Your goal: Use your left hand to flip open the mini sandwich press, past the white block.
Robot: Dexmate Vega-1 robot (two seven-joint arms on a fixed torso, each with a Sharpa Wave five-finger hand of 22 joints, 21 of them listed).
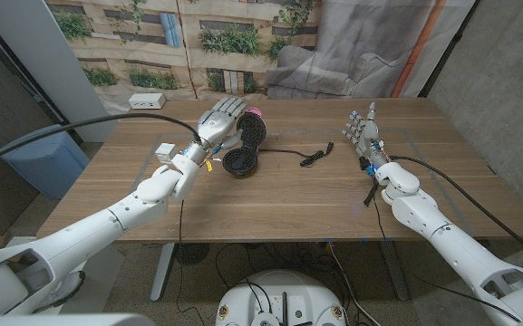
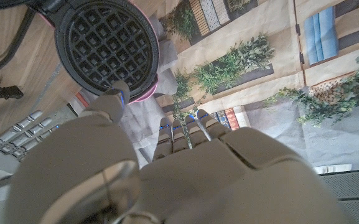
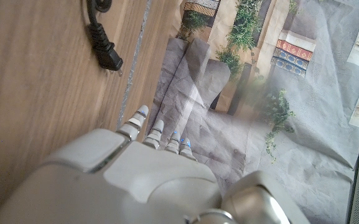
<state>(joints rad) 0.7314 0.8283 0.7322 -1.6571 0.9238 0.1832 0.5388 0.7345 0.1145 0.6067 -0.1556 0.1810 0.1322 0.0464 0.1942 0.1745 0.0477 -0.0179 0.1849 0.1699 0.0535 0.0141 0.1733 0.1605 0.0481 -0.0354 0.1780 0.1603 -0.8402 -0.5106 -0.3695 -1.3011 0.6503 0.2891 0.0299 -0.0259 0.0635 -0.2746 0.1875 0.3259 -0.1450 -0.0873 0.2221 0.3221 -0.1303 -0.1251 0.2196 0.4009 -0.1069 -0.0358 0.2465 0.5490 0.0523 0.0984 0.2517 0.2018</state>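
The mini sandwich press stands open on the table: its pink lid (image 1: 253, 125) is raised and its black base (image 1: 239, 164) lies in front of it. In the left wrist view the lid's black grid plate (image 2: 107, 41) faces me, with a pink rim (image 2: 145, 96) at its edge. My left hand (image 1: 219, 119) is right beside the lid, fingers stretched out, thumb (image 2: 112, 102) at the plate's edge, holding nothing. The white block (image 1: 164, 151) sits by my left forearm. My right hand (image 1: 363, 132) stands upright and open at the right, far from the press.
A black cable with a plug (image 1: 313, 156) runs from the press across the table's middle; the plug (image 3: 107, 58) lies to the left of my right hand (image 3: 157, 177). On the table's back left corner is a white power strip, and off the far left edge a blue bin (image 1: 40, 163).
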